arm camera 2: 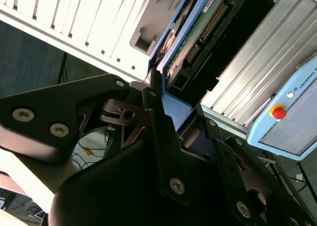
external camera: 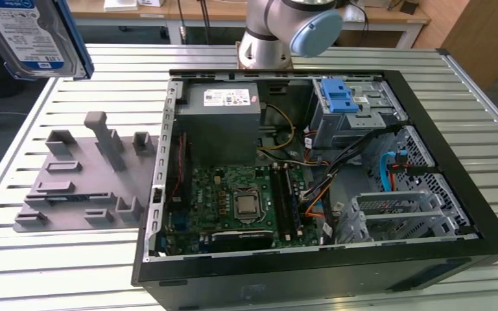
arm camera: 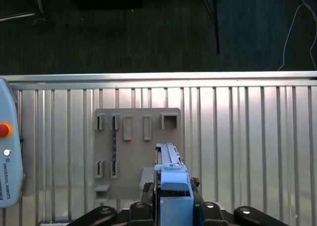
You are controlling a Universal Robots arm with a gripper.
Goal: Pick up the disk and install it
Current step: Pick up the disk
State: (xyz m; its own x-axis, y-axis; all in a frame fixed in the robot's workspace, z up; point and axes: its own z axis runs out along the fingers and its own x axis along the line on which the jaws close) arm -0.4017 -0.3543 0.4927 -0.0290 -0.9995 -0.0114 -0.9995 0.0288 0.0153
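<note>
Disk (external camera: 33,37) clamped edgewise in hand (arm camera: 172,208), hanging high over grey holder (external camera: 85,175) on desk (external camera: 59,259), beside open case (external camera: 318,275).

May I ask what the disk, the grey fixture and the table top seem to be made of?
The disk: glossy label on a seemingly metal casing; its smooth blue frame looks like plastic. The grey fixture: matte, uniform grey, probably plastic. The table top: pale ribbed slats with a soft sheen, likely aluminium.

Disk (external camera: 29,34) cropped by the exterior view's top and left edges; arm (external camera: 285,27) cropped above. In the first wrist view, gripper (arm camera: 173,187) hides disk's held end.
</note>
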